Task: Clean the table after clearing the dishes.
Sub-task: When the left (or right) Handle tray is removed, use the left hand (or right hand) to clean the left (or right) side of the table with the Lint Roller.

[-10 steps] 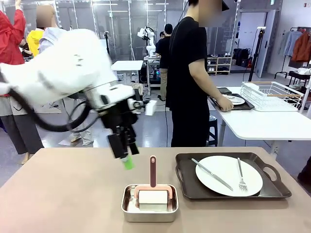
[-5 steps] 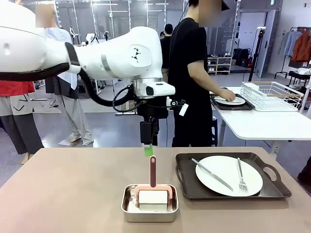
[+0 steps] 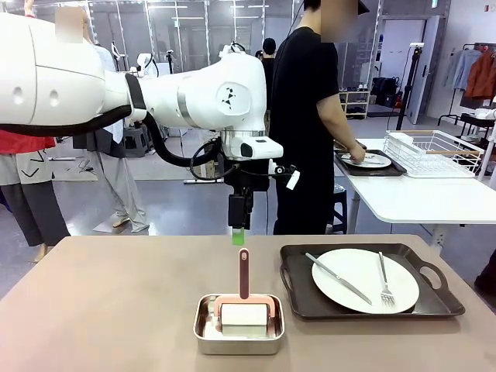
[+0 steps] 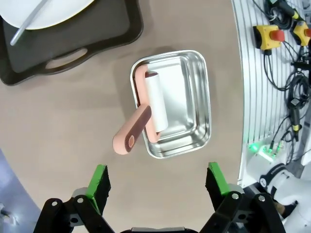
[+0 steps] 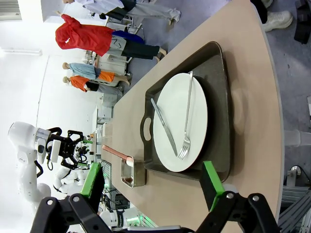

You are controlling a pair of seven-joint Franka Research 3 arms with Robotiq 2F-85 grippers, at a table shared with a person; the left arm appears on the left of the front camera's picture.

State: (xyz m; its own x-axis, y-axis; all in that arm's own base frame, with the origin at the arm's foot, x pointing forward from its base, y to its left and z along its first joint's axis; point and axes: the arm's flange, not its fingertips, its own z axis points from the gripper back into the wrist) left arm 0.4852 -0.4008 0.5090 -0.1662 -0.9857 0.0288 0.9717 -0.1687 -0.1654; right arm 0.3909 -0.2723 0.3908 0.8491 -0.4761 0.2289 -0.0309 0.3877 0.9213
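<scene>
Roller handle (image 3: 244, 273) is seen mid-frame, pointed up at the left gripper (image 3: 238, 231) just above, jaws spread wide.

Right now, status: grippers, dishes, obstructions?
Left gripper open above roller handle. Right gripper open, empty. Plate on tray on table. Nothing between gripper and handle.

Shiny steel pan (image 3: 238, 346), matte beige table (image 3: 116, 310), glossy white plate (image 3: 356, 267) on a dark, perhaps plastic, tray (image 3: 297, 288)
</scene>
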